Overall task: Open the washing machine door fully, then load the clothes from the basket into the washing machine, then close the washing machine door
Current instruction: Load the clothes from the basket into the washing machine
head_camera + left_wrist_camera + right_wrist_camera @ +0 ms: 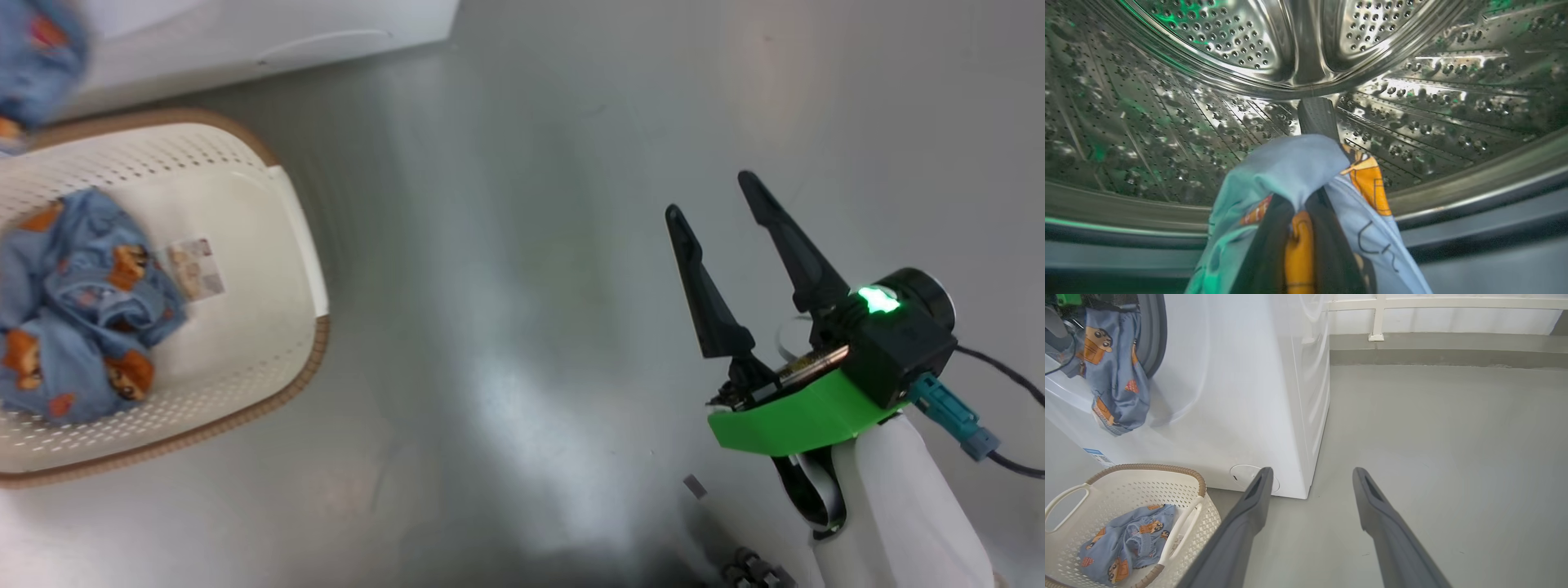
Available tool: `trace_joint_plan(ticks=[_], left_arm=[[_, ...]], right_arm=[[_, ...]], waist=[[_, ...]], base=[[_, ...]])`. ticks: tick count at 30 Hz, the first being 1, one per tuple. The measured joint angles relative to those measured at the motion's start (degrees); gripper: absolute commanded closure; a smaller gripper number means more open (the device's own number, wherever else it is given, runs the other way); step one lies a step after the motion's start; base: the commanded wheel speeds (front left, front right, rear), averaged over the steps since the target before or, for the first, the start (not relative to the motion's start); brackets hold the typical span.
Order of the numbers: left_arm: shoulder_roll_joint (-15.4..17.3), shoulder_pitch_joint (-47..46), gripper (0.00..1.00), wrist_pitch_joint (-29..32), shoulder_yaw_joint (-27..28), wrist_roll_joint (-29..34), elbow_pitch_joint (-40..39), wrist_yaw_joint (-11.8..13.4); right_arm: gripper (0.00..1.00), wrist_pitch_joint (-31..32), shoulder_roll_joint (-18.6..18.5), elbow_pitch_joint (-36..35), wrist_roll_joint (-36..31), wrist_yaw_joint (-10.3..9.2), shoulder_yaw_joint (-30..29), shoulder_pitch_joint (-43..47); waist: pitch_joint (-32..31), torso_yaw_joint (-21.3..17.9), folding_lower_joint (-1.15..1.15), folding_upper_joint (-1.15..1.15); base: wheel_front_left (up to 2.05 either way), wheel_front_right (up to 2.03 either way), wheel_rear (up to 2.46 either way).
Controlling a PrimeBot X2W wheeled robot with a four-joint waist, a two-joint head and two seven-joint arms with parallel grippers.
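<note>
1. Head view. The right gripper has its two long, tapered dark fingers well apart. They hold nothing and touch nothing, hovering over the glossy grey floor out from the white boxy washing machine.
2. Head view. The cream-white perforated plastic basket with a brown woven-look rim stands just before the machine's base. A crumpled light blue bear-print garment lies in it beside a label sticker.
3. Left wrist view. The left gripper is clamped on a second light blue garment with orange-brown bear figures. The soft cloth drapes over both dark fingers. The gripper reaches into the machine's mouth, over the grey rubber gasket, facing the shiny perforated steel drum.
4. Right wrist view. The right gripper stands wide, empty, with matt grey fingers, off the machine's front corner and above the floor.
5. Right wrist view. The held garment hangs from the machine's opening down its smooth white front. The basket sits at the foot of the machine, below a blue sticker, with the crumpled garment inside.
</note>
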Motion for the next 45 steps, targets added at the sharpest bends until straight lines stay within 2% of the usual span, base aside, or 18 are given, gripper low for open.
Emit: trace_joint_plan(ticks=[3, 7, 22, 27, 37, 38, 39, 45], left_arm=[[1.8, -2.0, 1.0, -1.4, 0.6, 1.3, -0.4, 2.5], [2.7, -4.6, 1.0, -7.3, 1.4, 2.6, -0.4, 3.6], [3.5, -13.8, 1.0, -29.7, 1.5, 6.3, 2.0, 4.0], [3.4, -15.3, 1.0, -31.1, 1.0, 6.4, 5.5, 3.9], [2.2, -15.2, 1.0, -22.5, 0.0, 4.1, 14.6, 0.9], [2.2, -15.2, 0.57, -22.3, -0.1, 4.1, 14.9, 0.9], [2.2, -15.2, 0.0, -22.0, -0.2, 4.0, 15.2, 0.8], [1.9, -15.2, 0.0, -22.5, -1.0, 3.7, 16.4, 0.3]], right_arm=[[0.0, -0.4, 0.0, -0.2, 0.2, 0.0, 0.0, -0.7], [0.0, -0.4, 0.0, -0.4, 0.5, 0.0, 0.2, -1.2], [0.0, -0.4, 0.1, -1.0, 2.1, 0.0, 0.7, -2.5], [0.0, -0.4, 0.1, -1.0, 2.2, 0.0, 0.7, -2.7], [0.0, -0.4, 0.1, -0.8, 2.7, 0.0, 0.8, -3.7], [0.0, -0.4, 0.1, -0.7, 2.7, 0.0, 0.8, -3.7], [0.0, -0.4, 0.1, -0.6, 2.7, 0.0, 0.9, -3.7], [0.0, -0.4, 0.1, -0.4, 2.7, 0.0, 0.9, -3.7]], waist=[[1.4, -1.1, 0.0, 0.0], [3.0, -2.4, 0.0, 0.0], [5.6, -4.6, 0.0, 0.0], [6.3, -4.4, 0.0, 0.0], [6.4, -4.0, 0.0, 0.0], [6.3, -4.0, 0.0, 0.0], [6.2, -3.9, 0.0, 0.0], [5.4, -3.5, 0.0, 0.0]], base=[[0.0, 0.0, 0.0], [0.0, 0.0, 0.0], [0.0, 0.0, 0.0], [0.0, 0.0, 0.0], [0.0, 0.0, 0.0], [0.0, 0.0, 0.0], [0.0, 0.0, 0.0], [0.0, 0.0, 0.0]])
